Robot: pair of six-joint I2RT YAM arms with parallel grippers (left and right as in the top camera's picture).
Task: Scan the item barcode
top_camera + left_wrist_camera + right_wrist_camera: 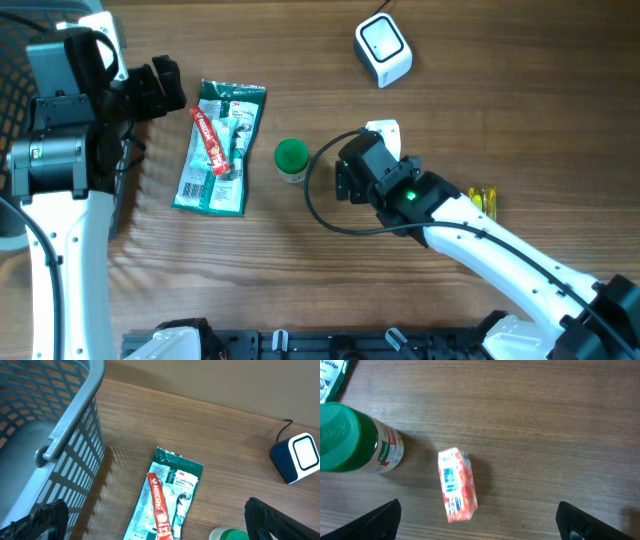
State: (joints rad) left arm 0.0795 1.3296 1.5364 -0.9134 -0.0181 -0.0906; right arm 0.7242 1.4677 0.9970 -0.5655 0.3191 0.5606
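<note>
Item: small orange-and-white packet (456, 485), lying flat on the worktop (480, 100), centre of the right wrist view. Printed barcode (450, 476) faces up on its left half. In the overhead view the packet cannot be made out; probably it is under the right wrist.

Handling (judged): light, soft wrapper with some give, likely slick film. A hard squeeze would crumple it. Best hold is across the short width at the lower end, so the barcode stays uncovered. It lies low, so the fingers must reach the wood.

Right gripper (477, 515): jaws spread wide, nothing held, one finger at each lower corner of the wrist view with the packet between them.
Left gripper (170, 88): also wide open and empty, upper left of the overhead view.

Surroundings:
- green-capped bottle (350, 437), near the packet, left edge of the wrist view; it could be knocked by the near finger.
- scanner (383, 50), top of the overhead view, well apart, with bare wood along the way.
- green flat pack (220, 148) with a red tube (208, 140) lying on it, left of centre.
- grey mesh basket (75, 425), far left.
- small yellow object (484, 200), right of the right arm; cannot tell what it is.
</note>
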